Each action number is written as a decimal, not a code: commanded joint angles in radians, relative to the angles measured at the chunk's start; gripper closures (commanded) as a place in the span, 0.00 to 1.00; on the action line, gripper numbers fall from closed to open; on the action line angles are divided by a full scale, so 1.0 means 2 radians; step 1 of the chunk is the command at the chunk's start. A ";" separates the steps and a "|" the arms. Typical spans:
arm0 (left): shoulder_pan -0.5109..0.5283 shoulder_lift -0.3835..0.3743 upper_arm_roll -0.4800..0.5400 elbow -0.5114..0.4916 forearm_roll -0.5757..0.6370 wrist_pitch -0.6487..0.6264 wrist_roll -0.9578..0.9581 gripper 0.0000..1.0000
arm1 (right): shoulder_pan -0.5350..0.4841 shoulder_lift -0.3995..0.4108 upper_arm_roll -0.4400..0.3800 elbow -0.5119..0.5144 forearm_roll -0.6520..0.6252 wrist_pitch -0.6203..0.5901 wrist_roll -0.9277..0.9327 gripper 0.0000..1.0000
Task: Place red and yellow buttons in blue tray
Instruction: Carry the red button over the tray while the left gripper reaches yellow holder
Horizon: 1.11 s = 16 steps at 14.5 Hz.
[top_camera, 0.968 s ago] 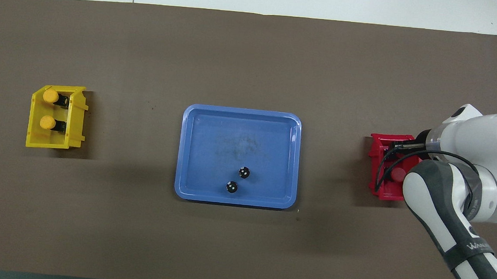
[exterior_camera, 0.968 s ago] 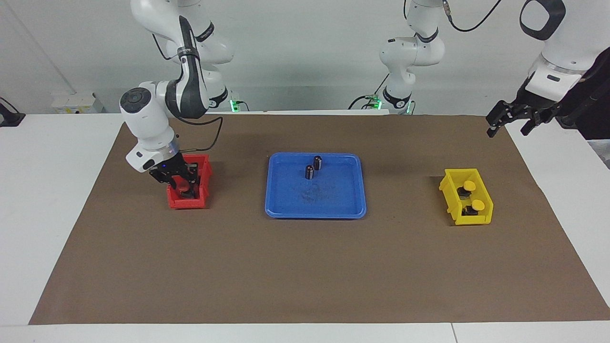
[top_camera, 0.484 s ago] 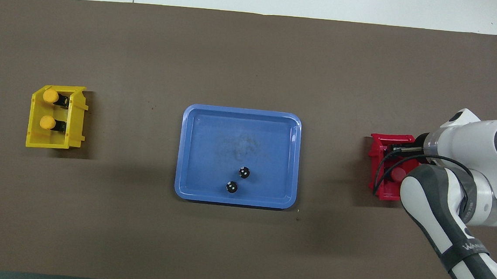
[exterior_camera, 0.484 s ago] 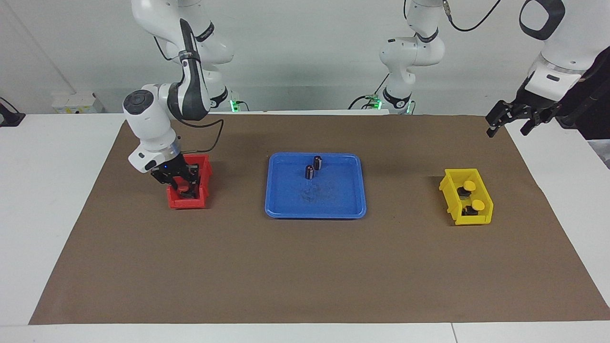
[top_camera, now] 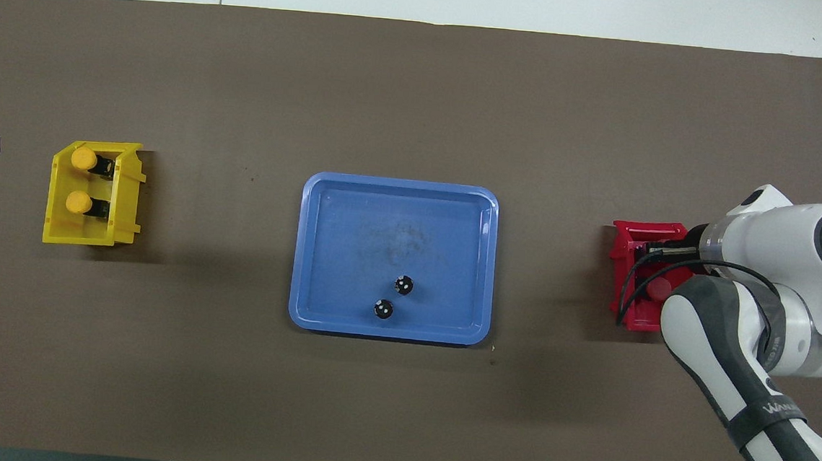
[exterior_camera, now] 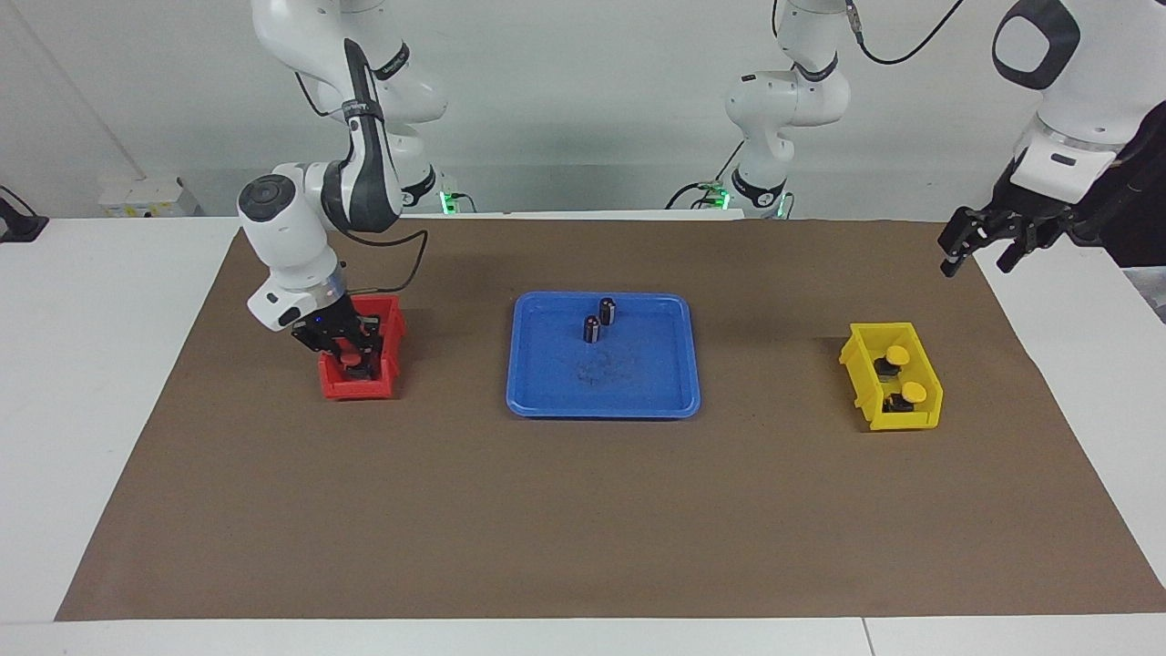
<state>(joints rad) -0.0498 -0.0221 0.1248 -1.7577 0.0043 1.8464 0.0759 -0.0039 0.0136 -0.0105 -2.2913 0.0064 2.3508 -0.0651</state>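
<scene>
The brown mat (exterior_camera: 583,510) covers the tabletop (exterior_camera: 82,364), and mid-mat sits the blue tray (exterior_camera: 638,392), flat and low-rimmed, carrying two dark capless cylinders (exterior_camera: 598,321) in its part nearer the robots. Toward the left arm's end, the yellow bin (exterior_camera: 911,421) holds two yellow buttons (exterior_camera: 897,353), round caps on dark stubby bases. Toward the right arm's end, the right gripper (exterior_camera: 351,357) is down inside the red bin (exterior_camera: 351,390), fingers pinched together on a red button (exterior_camera: 350,359). The left gripper (exterior_camera: 984,248) hangs over the mat's edge beside the yellow bin's end, fingers part open, gripping nothing.
</scene>
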 commanded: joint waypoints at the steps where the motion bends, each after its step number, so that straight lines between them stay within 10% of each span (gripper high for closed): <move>1: 0.005 0.063 -0.003 0.004 0.005 0.055 -0.002 0.25 | 0.003 0.016 0.002 0.093 -0.010 -0.105 0.011 0.86; 6: 0.003 0.145 -0.003 0.008 0.000 0.120 0.000 0.27 | 0.081 0.085 0.011 0.310 -0.014 -0.270 0.114 0.85; 16: 0.004 0.157 -0.004 -0.051 -0.001 0.173 0.017 0.29 | 0.319 0.181 0.012 0.323 -0.052 -0.148 0.413 0.86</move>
<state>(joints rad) -0.0394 0.3034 0.1174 -1.8308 0.0040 2.1605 0.0922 0.6148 0.3437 0.0175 -1.6523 -0.0746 2.0349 0.7256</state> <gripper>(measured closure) 0.286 0.586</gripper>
